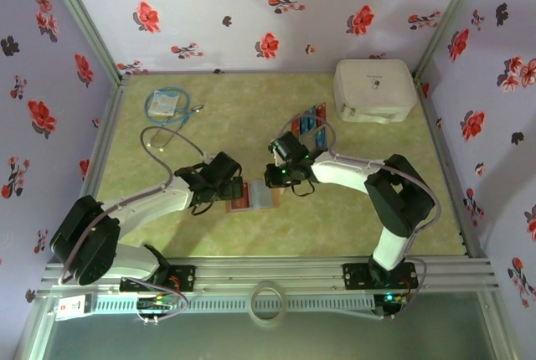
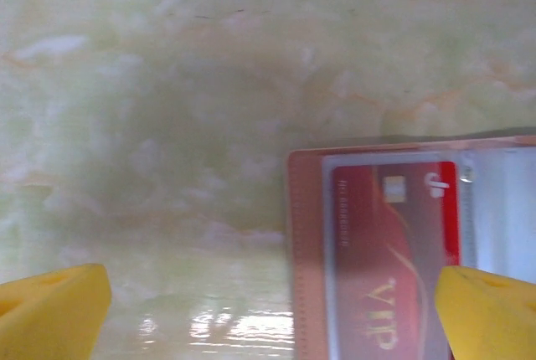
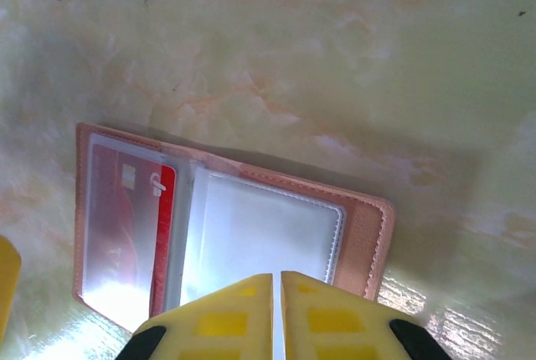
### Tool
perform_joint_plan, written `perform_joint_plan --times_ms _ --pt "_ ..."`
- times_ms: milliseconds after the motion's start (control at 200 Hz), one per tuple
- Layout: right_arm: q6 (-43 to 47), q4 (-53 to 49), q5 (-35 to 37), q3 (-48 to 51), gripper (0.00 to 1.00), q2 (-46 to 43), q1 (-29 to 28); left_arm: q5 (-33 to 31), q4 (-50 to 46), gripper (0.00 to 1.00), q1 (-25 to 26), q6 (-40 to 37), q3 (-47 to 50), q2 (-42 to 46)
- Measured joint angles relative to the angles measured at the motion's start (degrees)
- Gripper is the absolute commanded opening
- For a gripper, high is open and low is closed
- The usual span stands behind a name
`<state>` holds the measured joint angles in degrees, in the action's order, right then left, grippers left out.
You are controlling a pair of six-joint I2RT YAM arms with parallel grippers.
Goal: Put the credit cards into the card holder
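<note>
The reddish-brown card holder (image 1: 251, 195) lies open on the table between my two grippers. A red VIP credit card (image 2: 394, 243) sits inside its left clear pocket (image 3: 126, 226). My left gripper (image 1: 219, 177) hangs open just left of the holder, its yellow fingers (image 2: 50, 310) wide apart over the holder's left edge (image 2: 306, 251). My right gripper (image 3: 276, 318) is shut over the holder's right half, above the bright clear pocket leaf (image 3: 260, 234). More red and blue credit cards (image 1: 308, 124) lie in a row further back.
A big white box (image 1: 374, 90) stands at the back right, close to the row of cards. A blue stethoscope coiled around a small packet lies at the back left. Flowered walls close in three sides.
</note>
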<state>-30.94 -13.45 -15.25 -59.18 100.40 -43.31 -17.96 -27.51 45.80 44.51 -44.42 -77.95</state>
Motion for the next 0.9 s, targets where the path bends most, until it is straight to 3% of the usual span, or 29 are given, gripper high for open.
perform_joint_plan --times_ms 900 --pt "0.5 2.1 -3.8 -1.0 0.07 5.5 0.2 0.2 6.3 1.00 5.0 -2.3 0.0 -5.4"
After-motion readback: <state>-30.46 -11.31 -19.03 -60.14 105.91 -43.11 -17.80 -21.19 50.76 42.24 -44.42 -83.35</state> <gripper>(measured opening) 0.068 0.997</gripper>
